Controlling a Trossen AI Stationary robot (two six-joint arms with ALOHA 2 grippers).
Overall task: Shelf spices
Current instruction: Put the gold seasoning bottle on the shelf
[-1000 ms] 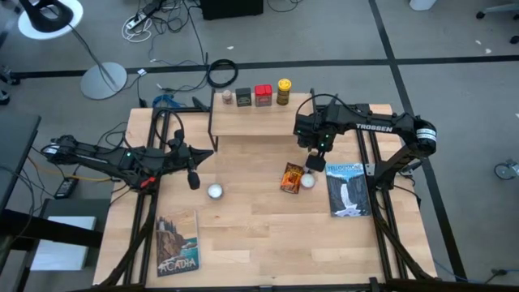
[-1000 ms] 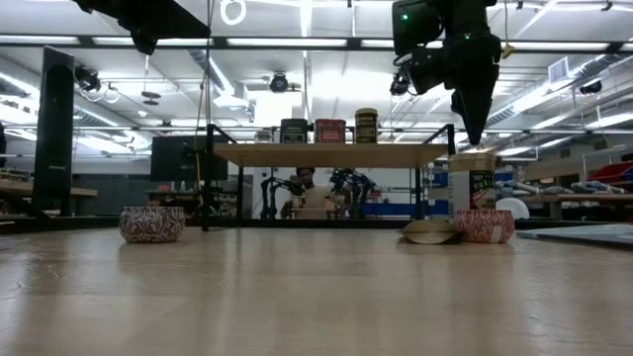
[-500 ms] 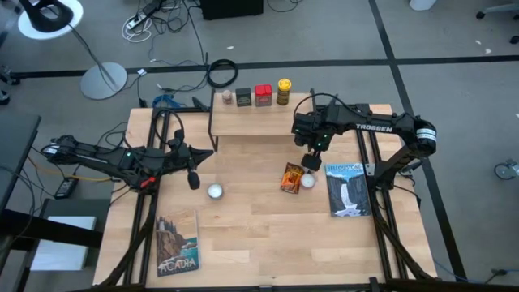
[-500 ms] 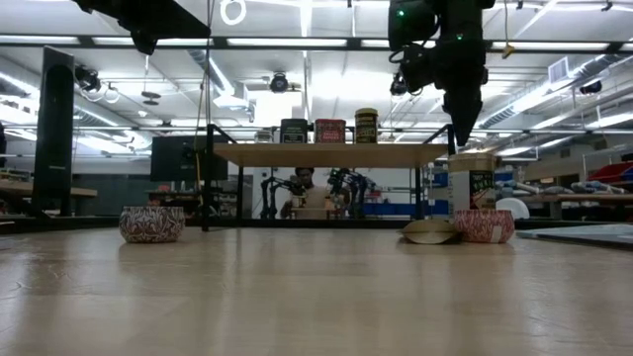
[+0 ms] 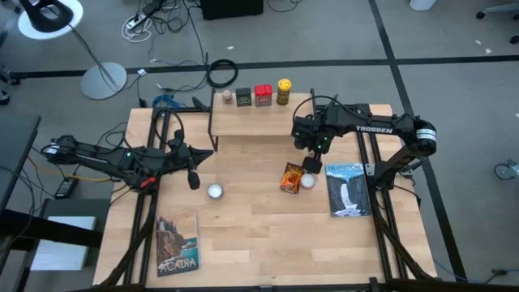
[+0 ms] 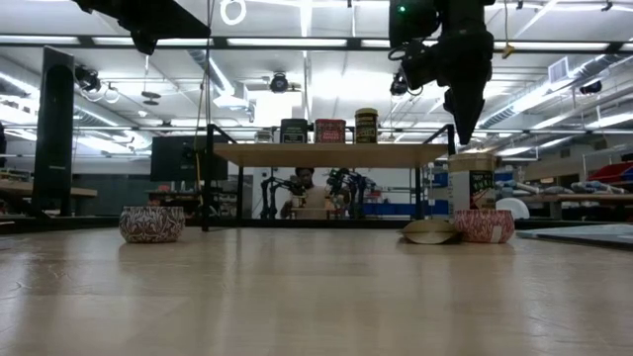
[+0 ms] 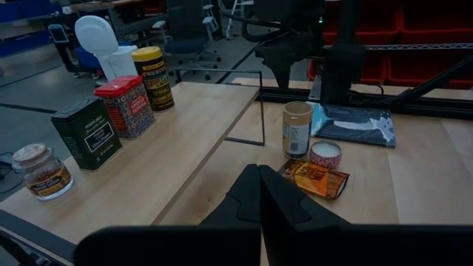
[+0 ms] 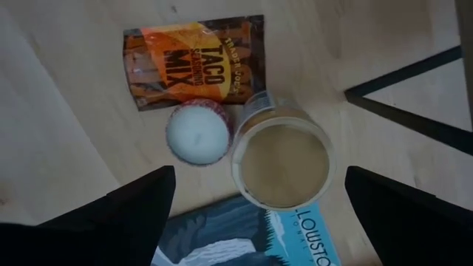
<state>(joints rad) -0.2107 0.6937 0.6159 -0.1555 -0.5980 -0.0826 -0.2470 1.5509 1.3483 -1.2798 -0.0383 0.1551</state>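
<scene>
Right gripper has drifted slightly left above the tan jar; 4 spices shelved, 2 left.

High view: the shelf at upper centre carries the pale-capped jar, dark tin, red tin and yellow jar; the orange packet lies mid-table. Left gripper waits, fingers together. Low view: the packet is plainly visible. Right wrist view: fingers spread wide either side of the tan jar, holding nothing; the Yellowstone book is cut off.
</scene>
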